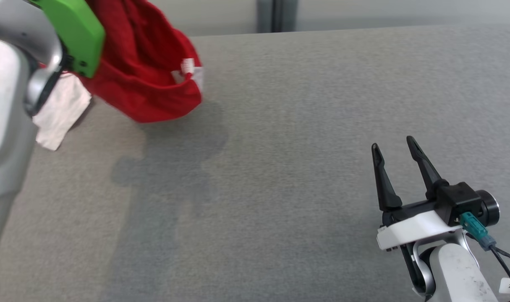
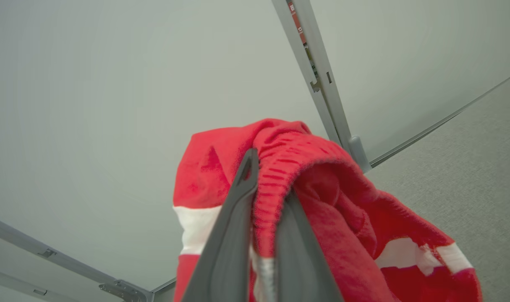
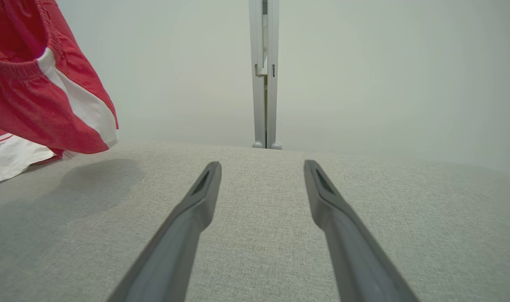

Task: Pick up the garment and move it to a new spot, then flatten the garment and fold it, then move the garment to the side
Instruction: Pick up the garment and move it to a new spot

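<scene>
The garment [image 1: 145, 71] is red knit cloth with white stripes, and it hangs bunched in the air over the far left of the grey table [image 1: 305, 126]. A red part of it [image 1: 59, 111] droops lowest, toward the tabletop. In the left wrist view my left gripper [image 2: 269, 180] is shut on the garment [image 2: 334, 235], with a ribbed red hem pinched between the fingers. In the head view the green wrist housing [image 1: 76, 33] shows, but those fingers are out of the frame. My right gripper [image 1: 393, 143] stands open and holds nothing at the near right, low over the table. The garment [image 3: 32, 96] lies well to the left of my right gripper [image 3: 262, 165].
The garment's shadow [image 1: 179, 142] falls on the grey fabric tabletop beneath it. Pale wall panels joined by a grey post [image 3: 263, 84] stand along the table's far edge. Bare tabletop stretches between the two arms.
</scene>
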Robot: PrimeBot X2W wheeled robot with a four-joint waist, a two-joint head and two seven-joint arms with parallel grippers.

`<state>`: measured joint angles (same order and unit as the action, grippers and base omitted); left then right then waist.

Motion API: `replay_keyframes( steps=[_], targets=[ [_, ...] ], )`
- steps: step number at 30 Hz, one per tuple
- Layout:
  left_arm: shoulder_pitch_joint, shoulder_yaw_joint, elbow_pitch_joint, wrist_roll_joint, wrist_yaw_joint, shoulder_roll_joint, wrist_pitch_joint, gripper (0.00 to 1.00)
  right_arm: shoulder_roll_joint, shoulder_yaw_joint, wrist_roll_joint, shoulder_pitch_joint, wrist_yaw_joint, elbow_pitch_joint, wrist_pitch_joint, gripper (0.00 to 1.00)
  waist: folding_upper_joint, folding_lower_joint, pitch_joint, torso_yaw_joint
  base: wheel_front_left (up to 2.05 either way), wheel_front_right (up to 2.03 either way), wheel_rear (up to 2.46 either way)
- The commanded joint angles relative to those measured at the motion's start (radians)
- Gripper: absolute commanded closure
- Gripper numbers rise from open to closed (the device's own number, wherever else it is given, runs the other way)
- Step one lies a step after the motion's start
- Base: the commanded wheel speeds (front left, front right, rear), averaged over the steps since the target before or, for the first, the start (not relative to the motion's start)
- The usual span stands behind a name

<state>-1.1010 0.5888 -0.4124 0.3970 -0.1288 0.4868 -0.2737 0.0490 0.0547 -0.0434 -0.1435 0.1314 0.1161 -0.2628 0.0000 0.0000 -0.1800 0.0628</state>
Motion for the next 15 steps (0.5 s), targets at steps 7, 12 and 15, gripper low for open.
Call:
replay_keyframes(
  steps=[7, 12, 15],
  targets=[
    [0.117, 0.042, -0.017, 0.059, 0.045, -0.163, 0.054, 1.00, 0.002, 0.003, -0.025, -0.020, -0.001, -0.014, -0.003, 0.00, 0.0000, 0.0000, -0.077, -0.186, 0.00, 0.00, 0.00],
    [0.186, 0.099, -0.128, 0.053, 0.057, -0.280, 0.135, 1.00, 0.002, 0.031, -0.049, -0.049, -0.001, -0.016, -0.003, 0.00, 0.0000, 0.0000, -0.143, -0.247, 0.00, 0.00, 0.00],
    [0.209, 0.145, -0.198, 0.038, 0.049, -0.333, 0.171, 1.00, 0.002, 0.040, -0.060, -0.058, -0.001, -0.015, -0.003, 0.00, 0.0000, 0.0000, -0.167, -0.272, 0.00, 0.00, 0.00]
  ],
)
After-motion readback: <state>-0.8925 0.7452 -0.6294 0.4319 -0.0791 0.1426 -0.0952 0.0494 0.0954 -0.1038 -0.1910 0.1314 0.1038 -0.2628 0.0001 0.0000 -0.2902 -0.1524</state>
